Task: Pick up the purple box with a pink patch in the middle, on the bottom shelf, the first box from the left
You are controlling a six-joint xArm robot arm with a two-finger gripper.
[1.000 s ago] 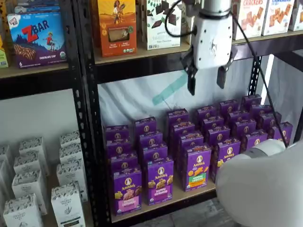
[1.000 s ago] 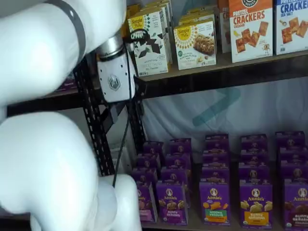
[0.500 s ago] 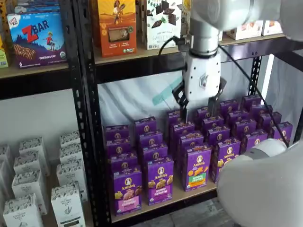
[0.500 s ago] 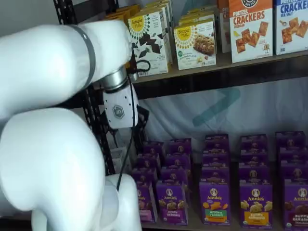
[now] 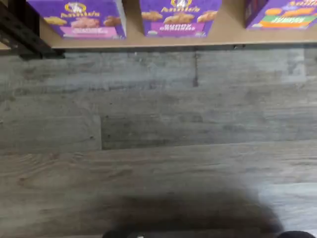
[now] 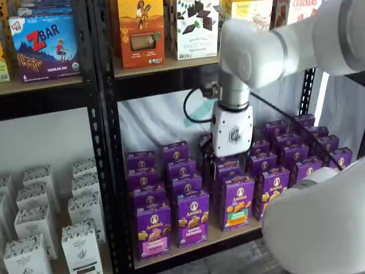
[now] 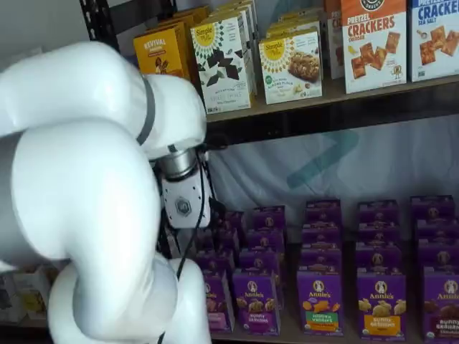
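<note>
The purple box (image 6: 153,231) with a pink band stands at the left front of the bottom shelf (image 6: 199,250). The wrist view shows its front (image 5: 79,17) on the tan shelf board (image 5: 198,38). In a shelf view it (image 7: 217,301) is partly hidden by my arm. My gripper (image 6: 230,162) hangs in front of the middle rows of purple boxes, up and to the right of the purple box. Its white body also shows in a shelf view (image 7: 184,206). Its dark fingers blend into the boxes behind, so no gap can be made out.
A purple box with a violet band (image 6: 193,220) and one with a green band (image 6: 238,204) stand right of the target. A black upright (image 6: 108,171) borders the shelf's left side, with white cartons (image 6: 34,222) beyond. Grey wood floor (image 5: 158,139) lies in front.
My gripper has come down from just under the upper shelf and shifted left, and now hangs level with the purple boxes. The boxes have not moved.
</note>
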